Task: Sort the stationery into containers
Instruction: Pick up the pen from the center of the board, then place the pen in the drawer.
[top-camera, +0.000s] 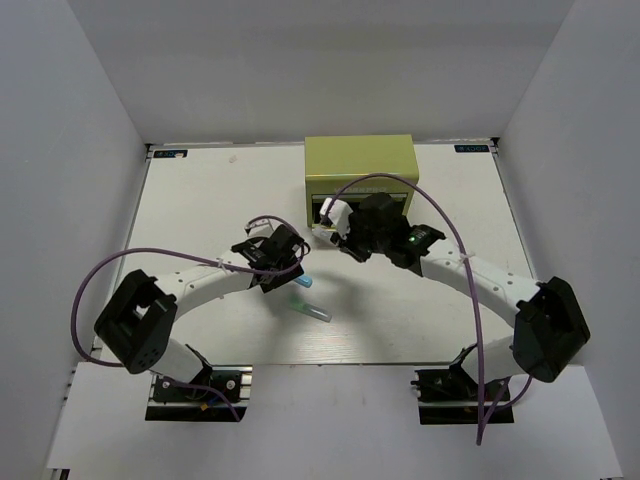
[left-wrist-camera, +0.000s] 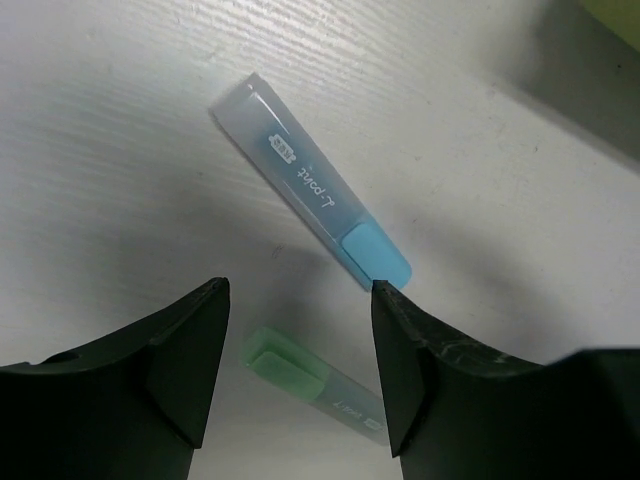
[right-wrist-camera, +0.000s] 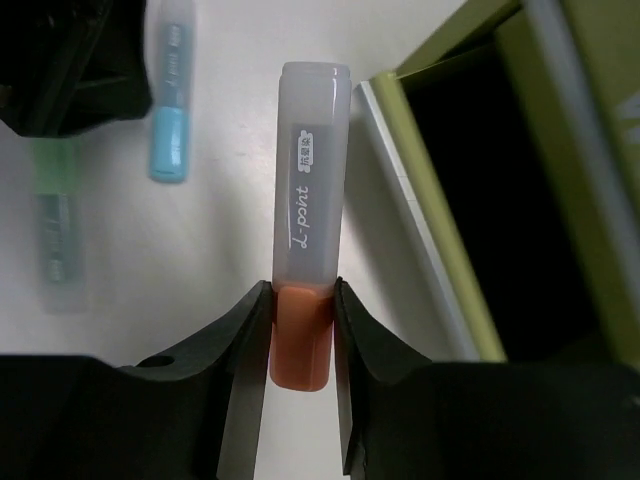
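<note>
Left end effector (left-wrist-camera: 300, 330): fingers apart, green-ended stick (left-wrist-camera: 290, 370) below the gap, blue-ended stick (left-wrist-camera: 310, 195) just ahead | Right end effector (right-wrist-camera: 300, 350): clamped on orange-ended stick (right-wrist-camera: 310, 200), toolbox (top-camera: 360, 155) just beside.

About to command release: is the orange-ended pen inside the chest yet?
Out. The right gripper is shut on the orange-ended pen, which shows against white table, beside the chest, not within its dark opening.

Your right gripper (top-camera: 342, 226) sits at the front of the yellow-green box (top-camera: 360, 158), with a pale pen (top-camera: 326, 232) at its tip. Your left gripper (top-camera: 288, 266) hovers just beside a blue-ended pen (top-camera: 303, 284) and a green-ended pen (top-camera: 314, 311) lying on the white table (top-camera: 200, 200).
</note>
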